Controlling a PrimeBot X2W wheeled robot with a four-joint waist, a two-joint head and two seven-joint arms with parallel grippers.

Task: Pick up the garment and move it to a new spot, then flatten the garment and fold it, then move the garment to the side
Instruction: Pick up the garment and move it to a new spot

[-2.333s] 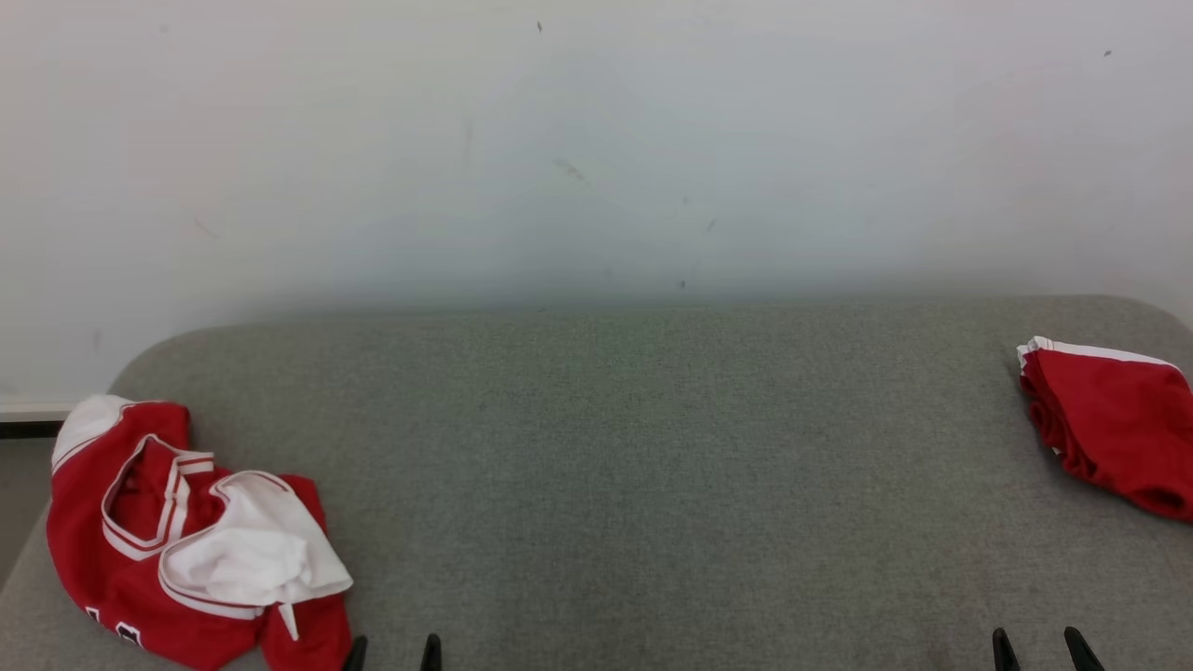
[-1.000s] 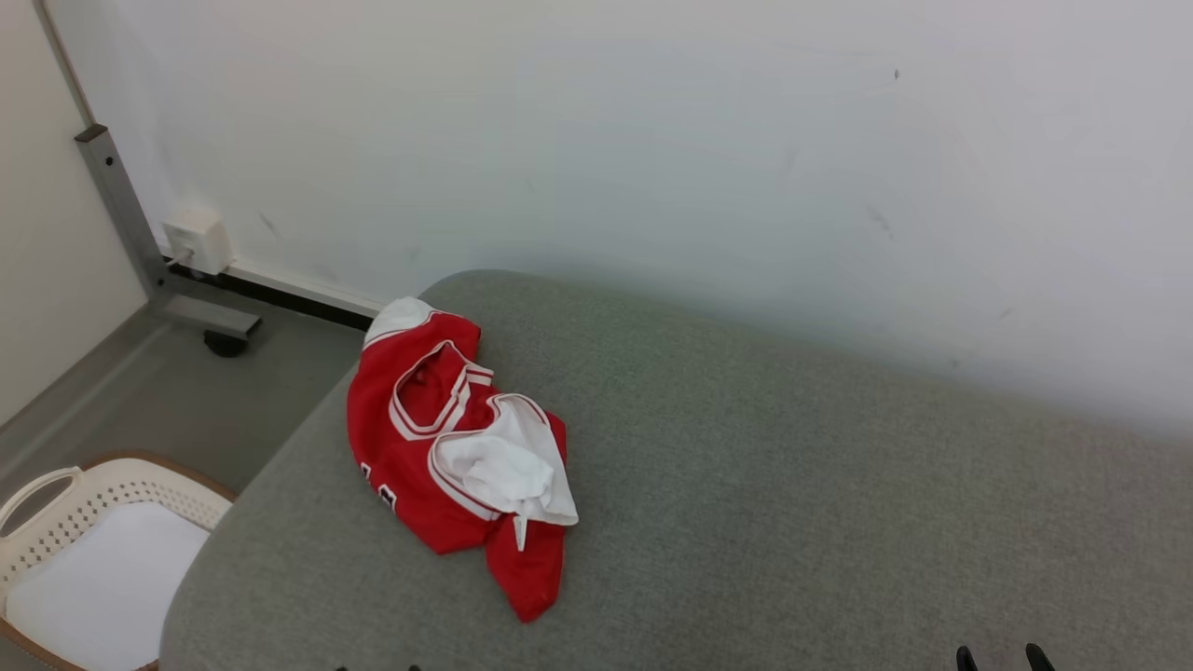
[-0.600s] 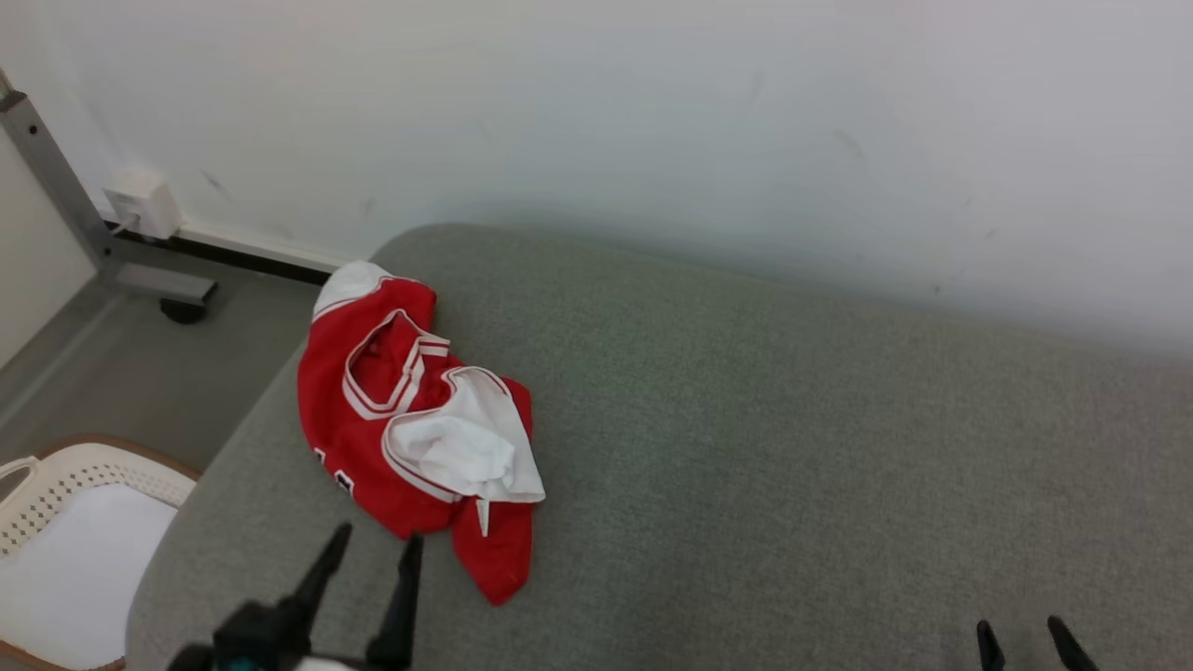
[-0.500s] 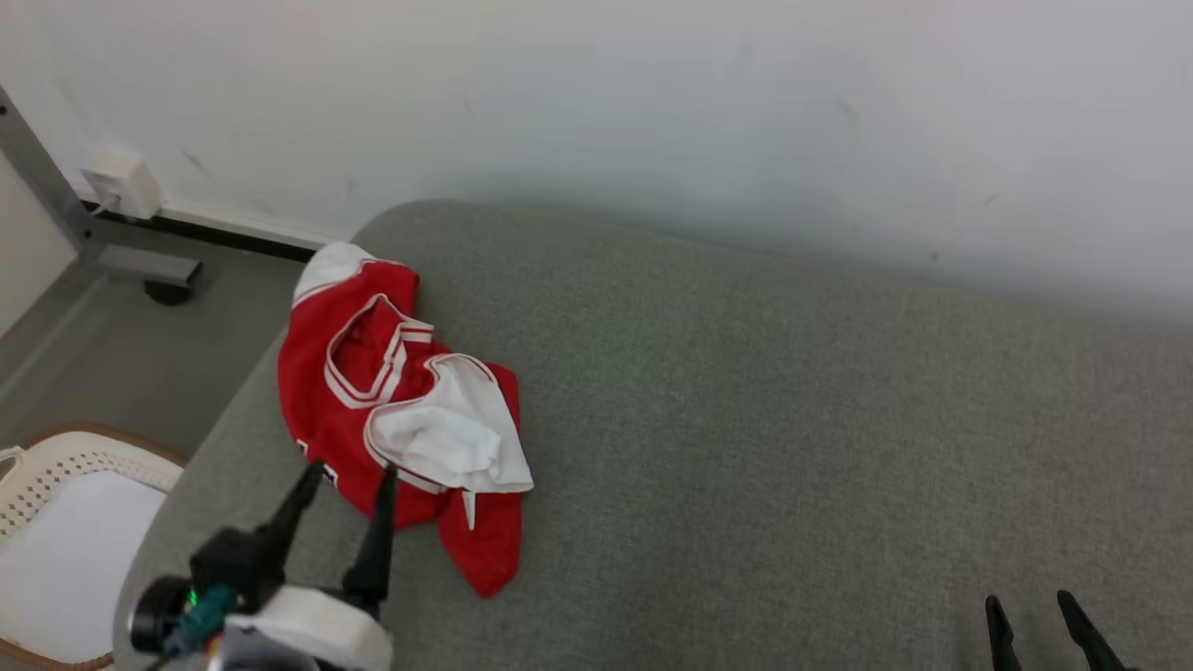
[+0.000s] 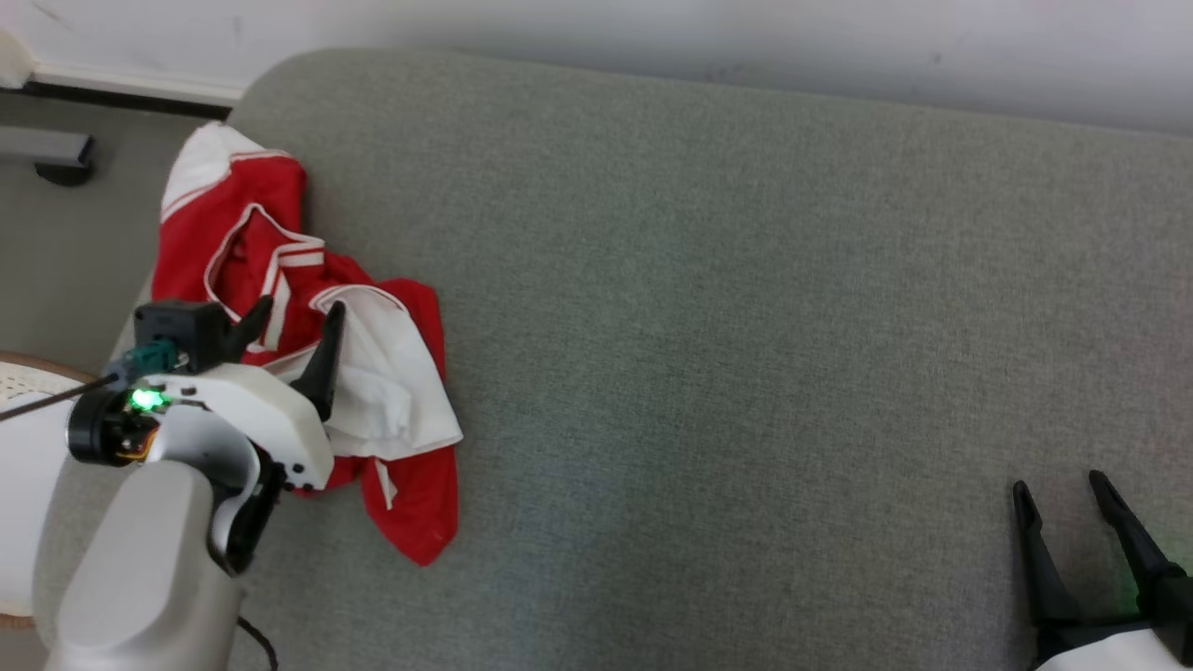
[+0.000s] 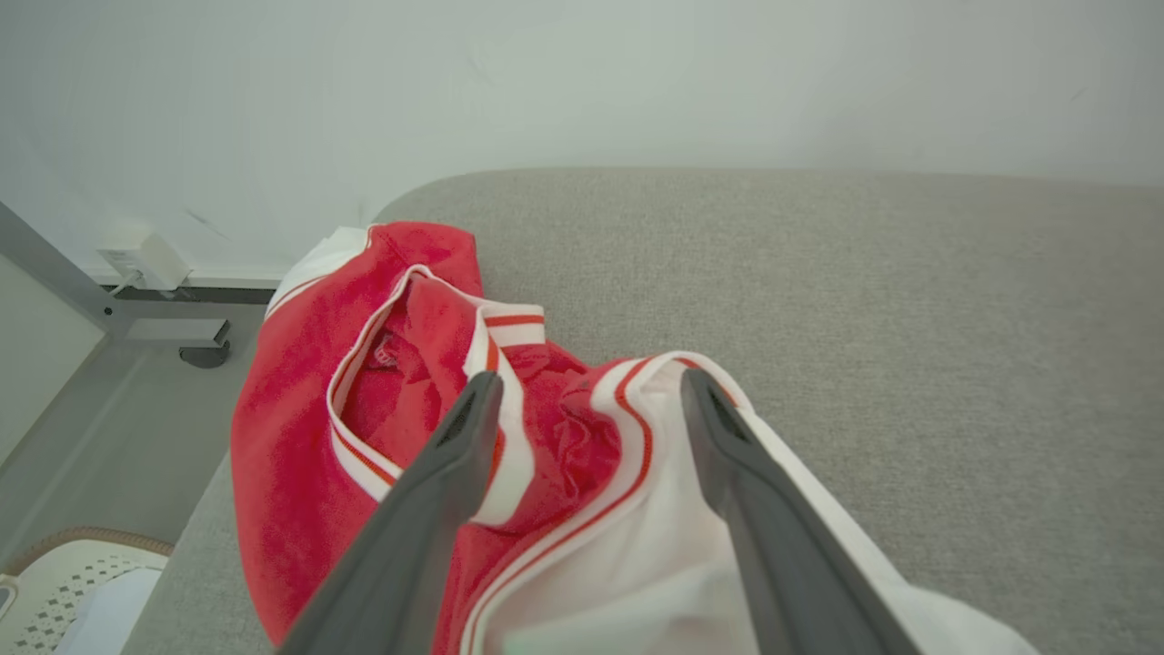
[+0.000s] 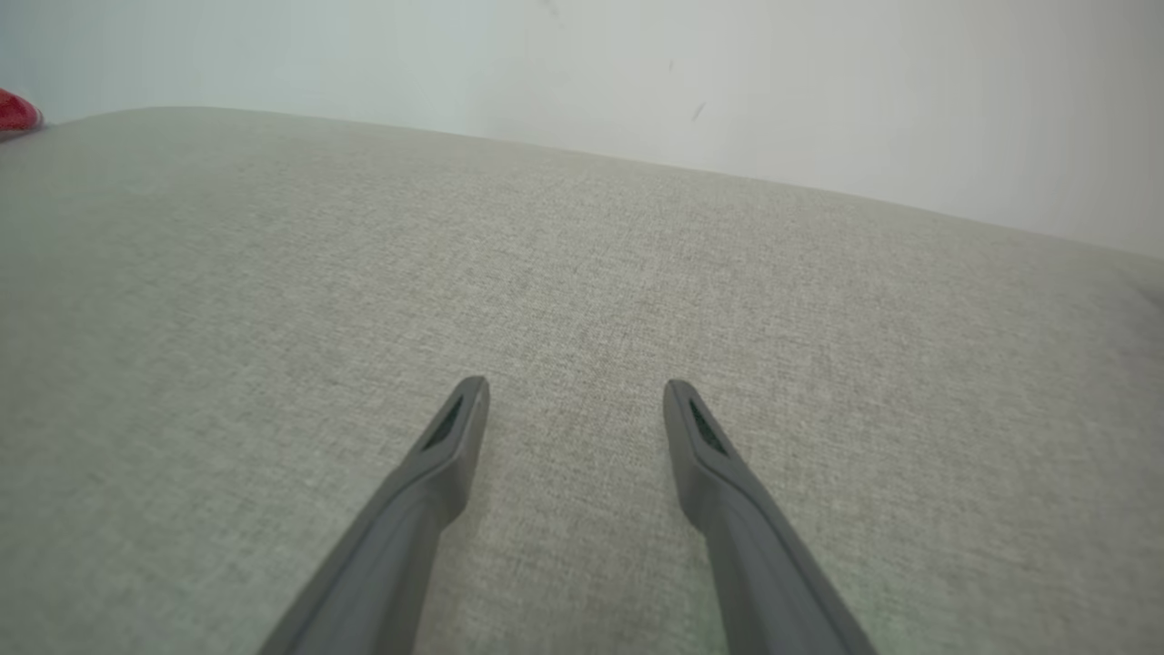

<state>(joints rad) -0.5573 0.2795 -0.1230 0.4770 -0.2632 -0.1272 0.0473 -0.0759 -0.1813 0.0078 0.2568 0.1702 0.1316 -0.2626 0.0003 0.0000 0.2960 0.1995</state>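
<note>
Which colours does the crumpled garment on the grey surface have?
The garment is red with white parts and red-and-white striped trim, clearest in the left wrist view.

**Robot arms: white and grey shells, long dark fingers**

The left gripper (image 5: 300,303) has two long, black, tapering fingers rising from a glossy white wrist housing (image 5: 256,415) marked with small dark screw holes. A green light (image 5: 144,400) glows beside a black round joint (image 5: 98,431). A teal connector (image 5: 154,356) and a thin dark cable (image 5: 47,399) sit by a black box (image 5: 177,324). The forearm (image 5: 140,568) is smooth pale grey. The right gripper (image 5: 1057,480) has matching black fingers on a white base.
</note>
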